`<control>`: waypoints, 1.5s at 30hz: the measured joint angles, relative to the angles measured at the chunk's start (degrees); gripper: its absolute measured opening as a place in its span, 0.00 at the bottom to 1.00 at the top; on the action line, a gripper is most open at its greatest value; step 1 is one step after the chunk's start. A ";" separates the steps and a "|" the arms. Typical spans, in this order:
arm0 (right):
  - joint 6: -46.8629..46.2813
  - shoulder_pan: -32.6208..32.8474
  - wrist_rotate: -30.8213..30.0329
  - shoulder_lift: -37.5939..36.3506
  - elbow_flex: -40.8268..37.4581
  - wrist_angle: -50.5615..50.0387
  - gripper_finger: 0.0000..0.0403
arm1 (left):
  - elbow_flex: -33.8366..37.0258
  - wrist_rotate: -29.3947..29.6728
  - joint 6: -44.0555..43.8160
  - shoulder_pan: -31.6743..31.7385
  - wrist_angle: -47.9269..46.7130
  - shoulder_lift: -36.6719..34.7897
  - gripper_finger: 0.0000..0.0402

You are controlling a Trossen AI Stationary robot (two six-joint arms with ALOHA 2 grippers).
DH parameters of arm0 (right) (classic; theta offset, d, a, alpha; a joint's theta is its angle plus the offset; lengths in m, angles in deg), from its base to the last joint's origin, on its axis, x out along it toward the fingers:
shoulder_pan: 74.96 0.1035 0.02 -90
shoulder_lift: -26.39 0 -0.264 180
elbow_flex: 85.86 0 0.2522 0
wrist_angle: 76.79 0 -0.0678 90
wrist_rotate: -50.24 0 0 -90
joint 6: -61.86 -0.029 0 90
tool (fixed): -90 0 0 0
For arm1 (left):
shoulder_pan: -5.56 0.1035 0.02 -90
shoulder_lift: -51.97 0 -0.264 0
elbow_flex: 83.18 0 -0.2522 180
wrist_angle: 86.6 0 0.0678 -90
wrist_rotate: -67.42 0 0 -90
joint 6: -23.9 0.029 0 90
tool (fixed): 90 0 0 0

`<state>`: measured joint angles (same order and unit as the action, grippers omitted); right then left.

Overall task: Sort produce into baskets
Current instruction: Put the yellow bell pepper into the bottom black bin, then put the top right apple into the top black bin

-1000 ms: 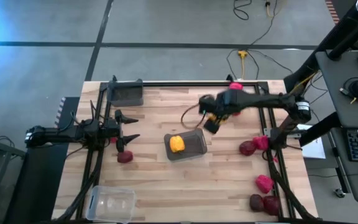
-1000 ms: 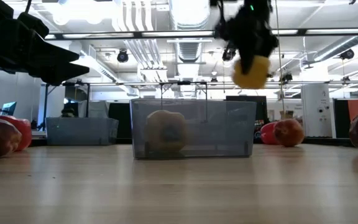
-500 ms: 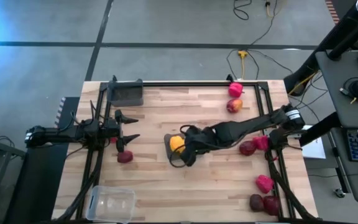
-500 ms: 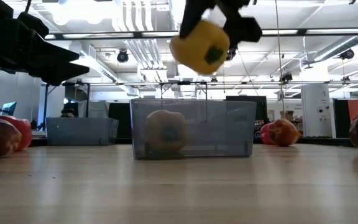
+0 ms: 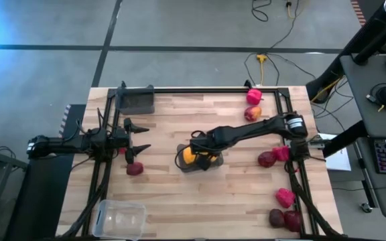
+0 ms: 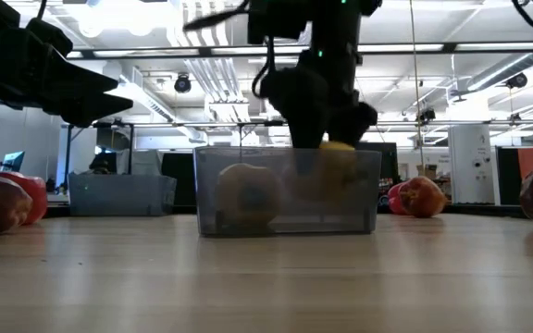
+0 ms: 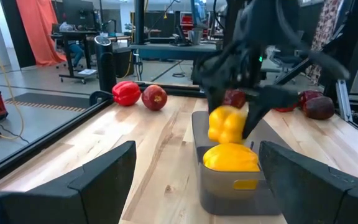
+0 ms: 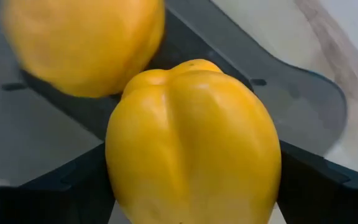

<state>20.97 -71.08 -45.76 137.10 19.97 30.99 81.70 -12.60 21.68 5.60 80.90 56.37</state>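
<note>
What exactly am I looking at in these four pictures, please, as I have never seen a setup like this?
This is a two-armed robot at a wooden table, sorting produce into baskets. One camera looks down from above, one sits at table height, and one rides on each wrist. The right gripper lowers a yellow bell pepper, held between its fingers, into the central grey basket, where another yellow pepper already lies. The left gripper waits open at the left. Red peppers and apples lie around the table.
</note>
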 joint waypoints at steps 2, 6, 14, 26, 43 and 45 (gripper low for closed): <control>0.13 -0.18 1.13 1.25 0.24 -0.15 0.85 | 0.00 0.00 0.02 0.02 0.02 0.00 0.81; -0.48 -0.53 3.35 2.79 1.73 -0.91 0.91 | 0.00 0.77 0.01 0.05 0.54 0.01 0.81; -4.78 -0.55 1.46 -1.65 7.63 -2.97 0.94 | 0.00 1.53 0.00 0.07 1.95 0.07 0.81; -30.88 -9.28 -13.74 -23.17 -4.84 -20.91 0.94 | -0.02 3.74 -44.27 0.00 4.28 1.04 0.81; -45.20 -41.05 -6.69 -36.87 -35.02 5.06 0.94 | -0.02 7.85 -41.15 0.04 4.24 1.68 0.81; -45.76 -42.76 -6.04 -35.81 -36.01 7.22 0.94 | -0.01 8.60 -39.69 0.07 4.27 1.68 0.81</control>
<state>-24.79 -113.84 -51.80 101.29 -16.04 38.21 81.69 -4.00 -18.01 5.66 85.17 58.06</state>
